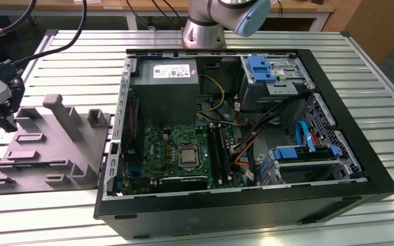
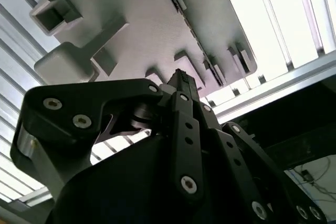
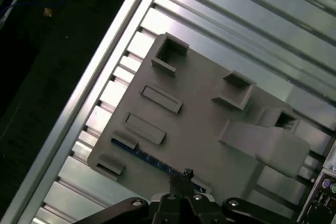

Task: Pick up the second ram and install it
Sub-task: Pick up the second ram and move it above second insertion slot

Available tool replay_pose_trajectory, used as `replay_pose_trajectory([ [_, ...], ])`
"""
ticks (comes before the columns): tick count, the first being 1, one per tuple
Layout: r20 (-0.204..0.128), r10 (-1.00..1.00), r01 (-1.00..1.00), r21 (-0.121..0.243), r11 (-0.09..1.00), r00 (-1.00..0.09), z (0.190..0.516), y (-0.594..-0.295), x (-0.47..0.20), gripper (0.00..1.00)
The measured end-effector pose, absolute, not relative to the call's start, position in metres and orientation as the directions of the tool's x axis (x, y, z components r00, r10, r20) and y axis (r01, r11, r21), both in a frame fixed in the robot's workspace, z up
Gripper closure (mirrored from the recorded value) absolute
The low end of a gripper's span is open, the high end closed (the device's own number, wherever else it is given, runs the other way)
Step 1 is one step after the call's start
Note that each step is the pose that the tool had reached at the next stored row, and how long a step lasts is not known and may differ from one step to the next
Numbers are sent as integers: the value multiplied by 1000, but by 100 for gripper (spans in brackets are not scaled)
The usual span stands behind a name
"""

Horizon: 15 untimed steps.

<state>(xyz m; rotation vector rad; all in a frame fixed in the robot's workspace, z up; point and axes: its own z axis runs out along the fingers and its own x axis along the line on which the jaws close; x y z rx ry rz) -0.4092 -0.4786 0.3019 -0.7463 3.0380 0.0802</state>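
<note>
In the first wrist view the gripper (image 3: 187, 173), its fingertips seemingly pressed together on nothing, hung over one end of the second ram (image 3: 140, 155), whose long axis ran along the grey fixture's (image 3: 210, 124) edge.

Slatted metal table (image 1: 80, 66), wooden bench (image 1: 101, 6)

Black gripper (image 3: 187, 173), plain matt-grey tray (image 3: 199, 114) and a dark blue-black memory stick (image 3: 144, 155), its edge flecked lighter blue, on a table (image 1: 80, 61) of pale silver ribbed slats. In the exterior view, the black computer case (image 1: 252, 212) frames a green circuit board (image 1: 162, 148), a grey power supply (image 1: 166, 97) with a white label (image 1: 172, 70), bright blue drive latches (image 1: 260, 69), a blue cable (image 1: 301, 134), yellow wires (image 1: 221, 92) and orange wires (image 1: 243, 147).
</note>
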Motion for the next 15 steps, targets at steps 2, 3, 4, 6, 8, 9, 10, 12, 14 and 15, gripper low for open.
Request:
replay_pose_trajectory([
  [2, -24, -494, -495, 47, 868, -869, 302, -479, -409, 90],
  [3, -24, -510, -511, 46, 859, -860, 302, -479, -409, 90],
  [4, -24, -525, -526, 46, 849, -851, 302, -479, -409, 90],
  [6, -24, -557, -557, 46, 829, -830, 301, -479, -409, 90],
  [8, -23, -586, -586, 46, 809, -810, 301, -479, -409, 90],
  [9, -23, -600, -601, 45, 798, -799, 301, -479, -409, 90],
  [10, -23, -615, -615, 45, 787, -788, 301, -479, -409, 90],
  [12, -23, -643, -643, 45, 765, -766, 301, -479, -409, 90],
  [14, -23, -671, -671, 45, 740, -741, 301, -479, -409, 90],
  [15, -23, -684, -684, 45, 728, -729, 301, -479, -409, 90],
])
